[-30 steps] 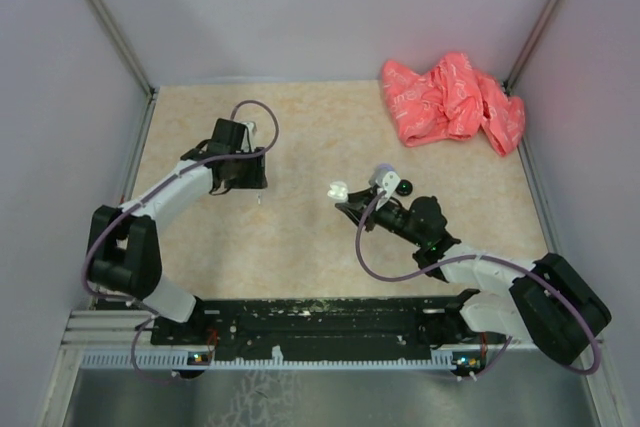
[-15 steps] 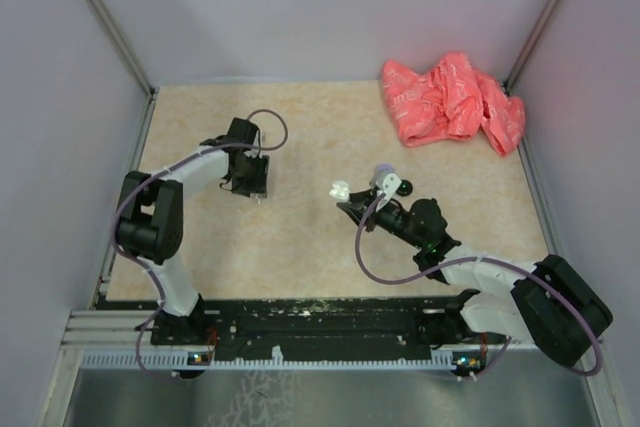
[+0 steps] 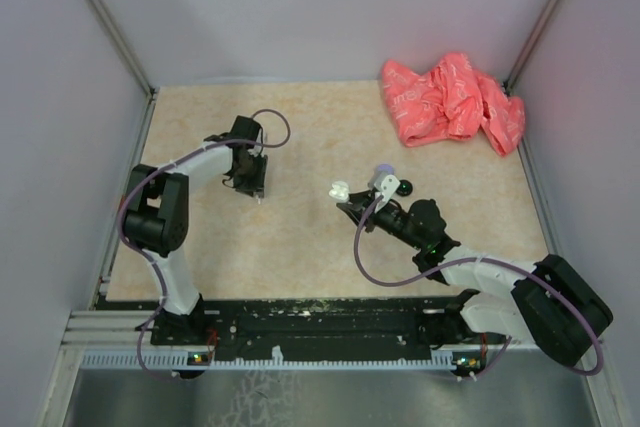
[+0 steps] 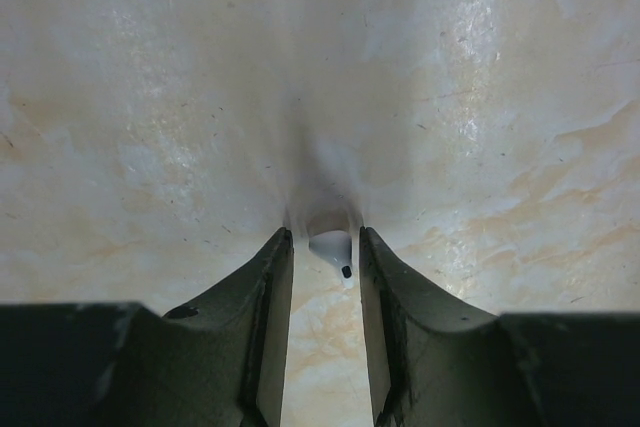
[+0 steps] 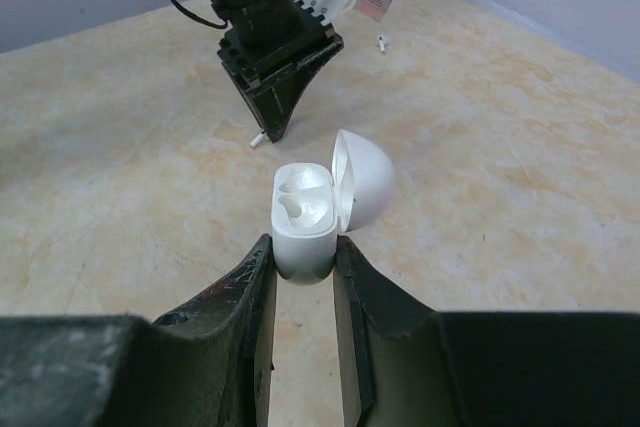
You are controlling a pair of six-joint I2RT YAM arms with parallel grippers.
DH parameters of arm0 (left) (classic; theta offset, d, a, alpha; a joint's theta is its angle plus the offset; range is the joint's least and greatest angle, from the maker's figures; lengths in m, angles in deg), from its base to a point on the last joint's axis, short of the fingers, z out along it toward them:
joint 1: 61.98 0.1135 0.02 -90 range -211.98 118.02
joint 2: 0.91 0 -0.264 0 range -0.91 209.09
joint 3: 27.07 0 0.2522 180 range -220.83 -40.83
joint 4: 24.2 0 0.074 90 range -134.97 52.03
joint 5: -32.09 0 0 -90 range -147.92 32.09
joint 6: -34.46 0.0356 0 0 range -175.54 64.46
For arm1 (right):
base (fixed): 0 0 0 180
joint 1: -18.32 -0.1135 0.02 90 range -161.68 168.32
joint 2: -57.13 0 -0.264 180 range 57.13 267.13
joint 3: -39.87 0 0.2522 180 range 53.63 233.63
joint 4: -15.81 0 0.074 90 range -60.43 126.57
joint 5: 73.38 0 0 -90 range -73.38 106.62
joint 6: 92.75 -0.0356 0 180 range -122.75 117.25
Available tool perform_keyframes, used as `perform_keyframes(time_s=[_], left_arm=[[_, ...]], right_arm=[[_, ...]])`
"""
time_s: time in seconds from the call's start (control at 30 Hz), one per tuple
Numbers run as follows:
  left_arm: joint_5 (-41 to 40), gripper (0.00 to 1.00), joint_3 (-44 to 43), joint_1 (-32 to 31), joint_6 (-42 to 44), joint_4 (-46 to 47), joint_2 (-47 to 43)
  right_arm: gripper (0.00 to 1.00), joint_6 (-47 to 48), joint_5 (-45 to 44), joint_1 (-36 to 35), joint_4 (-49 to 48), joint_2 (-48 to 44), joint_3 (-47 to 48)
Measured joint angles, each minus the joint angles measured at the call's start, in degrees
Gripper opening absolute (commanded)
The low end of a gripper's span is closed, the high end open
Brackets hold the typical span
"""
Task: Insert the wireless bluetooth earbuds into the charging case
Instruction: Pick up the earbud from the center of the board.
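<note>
My left gripper (image 4: pixel 325 237) points straight down at the table, its fingers closing around a white earbud (image 4: pixel 334 250) whose stem sticks out below them. In the top view this gripper (image 3: pixel 257 191) is at the left of the table, with the earbud (image 3: pixel 261 198) at its tip. My right gripper (image 5: pixel 303 242) is shut on a white charging case (image 5: pixel 305 222) with its lid (image 5: pixel 362 182) flipped open. I cannot tell whether its slots are filled. In the top view the case (image 3: pixel 338 189) is held near the table's middle.
A second white earbud (image 5: pixel 381 44) lies on the table behind the left gripper. A small lavender piece (image 3: pixel 384 174) and a black piece (image 3: pixel 400 187) lie just beyond my right gripper. A crumpled pink cloth (image 3: pixel 452 99) fills the back right corner. Grey walls enclose the table.
The left gripper came down over the white earbud. The right arm stayed still, holding the case.
</note>
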Motion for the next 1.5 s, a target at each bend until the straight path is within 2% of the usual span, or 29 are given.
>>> perform_keyframes(time_s=[0.73,0.97,1.17,1.5], left_arm=[[-5.11,0.34,-2.67,-2.97,-0.04,-3.93,2.19],[-5.84,0.24,-4.17,-3.28,0.00,-4.39,3.30],[-6.01,0.21,-4.15,-3.32,-0.04,-4.42,3.21],[-5.68,0.20,1.97,-3.61,-0.76,-2.05,-2.60]], right_arm=[[0.00,0.22,-0.04,-0.04,1.11,-0.02,0.00],[0.00,0.50,-0.04,-0.04,1.33,-0.02,0.00],[0.00,0.57,0.13,-0.04,1.36,-0.02,0.00],[0.00,0.17,1.05,-0.04,0.00,0.02,0.00]])
